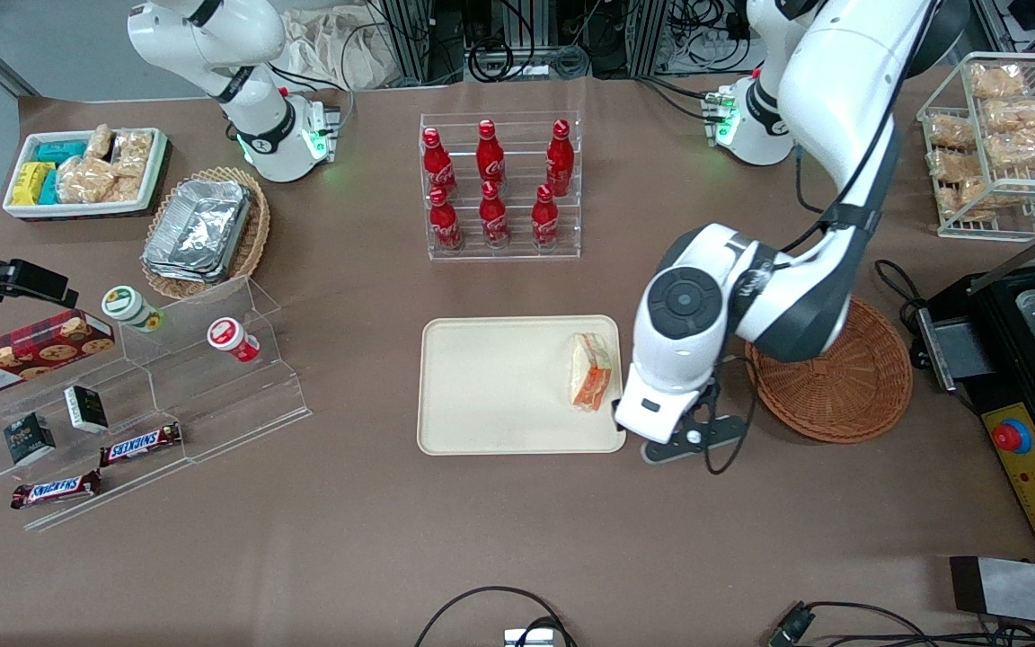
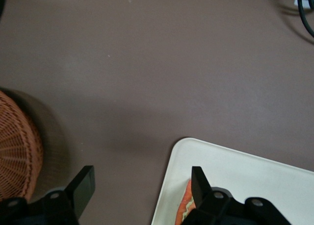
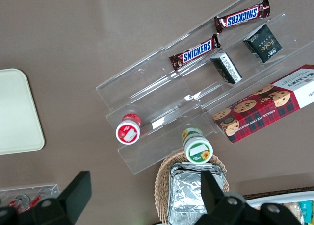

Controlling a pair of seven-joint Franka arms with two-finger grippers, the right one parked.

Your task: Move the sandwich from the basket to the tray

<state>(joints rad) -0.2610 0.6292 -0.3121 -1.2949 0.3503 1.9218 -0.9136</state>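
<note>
One sandwich (image 1: 591,370) on tray (image 1: 490,386), gripper (image 2: 142,186) spread, fingertips in view

- Your front camera looks down from high up at the whole table (image 1: 347,539).
- Your left wrist camera looks down from close by. Both show the tray (image 1: 499,386) (image 2: 245,176) and basket (image 1: 841,386) (image 2: 14,151).

The basket (image 1: 841,386) is rough woven wicker; the tray (image 1: 490,386) smooth matt plastic; the gripper (image 2: 142,186) matt black.

The pincer (image 2: 142,186) hides most of the sandwich (image 2: 185,208).
</note>
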